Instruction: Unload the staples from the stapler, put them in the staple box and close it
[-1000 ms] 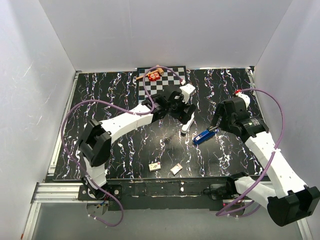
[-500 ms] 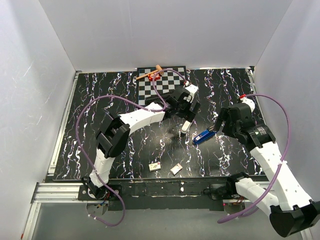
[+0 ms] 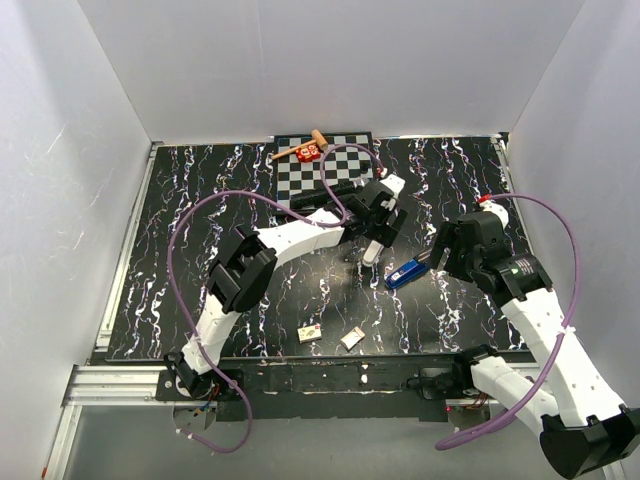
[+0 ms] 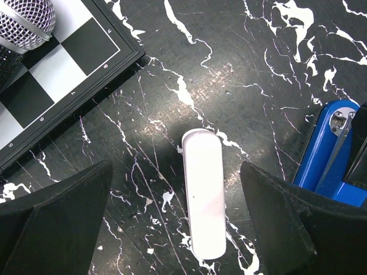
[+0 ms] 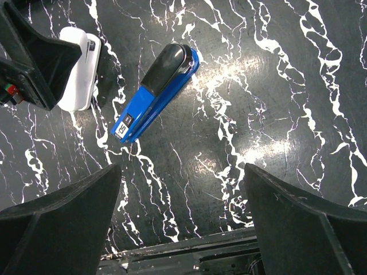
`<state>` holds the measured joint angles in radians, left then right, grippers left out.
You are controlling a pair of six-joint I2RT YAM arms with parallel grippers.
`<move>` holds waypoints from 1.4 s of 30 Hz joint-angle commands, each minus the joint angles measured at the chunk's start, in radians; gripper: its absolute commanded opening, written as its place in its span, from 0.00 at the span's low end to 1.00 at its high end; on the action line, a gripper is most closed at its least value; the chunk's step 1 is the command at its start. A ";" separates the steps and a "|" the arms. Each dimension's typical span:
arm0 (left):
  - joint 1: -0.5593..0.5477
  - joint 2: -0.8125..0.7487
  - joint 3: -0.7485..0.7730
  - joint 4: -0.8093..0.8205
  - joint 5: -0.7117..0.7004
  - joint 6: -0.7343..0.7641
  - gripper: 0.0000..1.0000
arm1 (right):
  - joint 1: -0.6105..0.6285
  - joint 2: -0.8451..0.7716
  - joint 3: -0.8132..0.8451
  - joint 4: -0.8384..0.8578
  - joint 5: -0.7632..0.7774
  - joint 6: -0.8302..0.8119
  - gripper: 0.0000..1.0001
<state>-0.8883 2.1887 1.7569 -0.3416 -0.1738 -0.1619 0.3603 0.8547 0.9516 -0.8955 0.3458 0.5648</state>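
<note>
L arm (image 3: 290,235): is being swung out further to the R than a sec ago. L claw (image 4: 176,172) is now being held above the white stapler, jaws wide apart, nothing being gripped. Board (image 4: 57,86) and mic (image 4: 26,20) are being caught at far L of the wrist view, well apart from the claw.

White stapler: is being left flat on the table (image 3: 165,190), pos. unchanged over the last sec. It is being straddled by the L claw, not being touched.

Blue stapler: is being left on the table just R of the white one, near it but apart. No shift vs. earlier. It appears shut, black end toward the far R. Unloading is being judged as not yet begun.

R claw (image 5: 182,169): jaws are being held apart, empty. The blue stapler is lying ahead of it, not being touched. R arm (image 3: 530,310) is being drawn in a bit vs. a sec ago, wrist being kept near the stapler's black end.

Meaning: only the arms are being repositioned; the task obj. is being left untouched. L claw is being lined up on the white stapler, not the blue one; whether the white one is being cleared away cannot be told. Next, prob.: the stapler is to be pinned by one claw and hinged open by the other. Risk: it being skidded on the slick top.
</note>
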 commanded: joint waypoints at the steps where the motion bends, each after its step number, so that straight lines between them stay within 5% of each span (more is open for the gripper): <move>1: -0.027 0.006 0.055 -0.019 -0.072 0.025 0.92 | 0.002 -0.016 -0.005 0.006 -0.025 -0.005 0.96; 16: -0.057 0.078 0.111 -0.056 -0.121 0.050 0.83 | 0.002 -0.020 -0.005 0.009 -0.041 -0.009 0.95; 42: -0.057 0.115 0.108 -0.063 -0.064 0.033 0.40 | 0.002 -0.036 -0.013 0.009 -0.064 -0.002 0.95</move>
<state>-0.9401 2.3032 1.8397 -0.4057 -0.2554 -0.1268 0.3603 0.8364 0.9382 -0.8967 0.2871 0.5644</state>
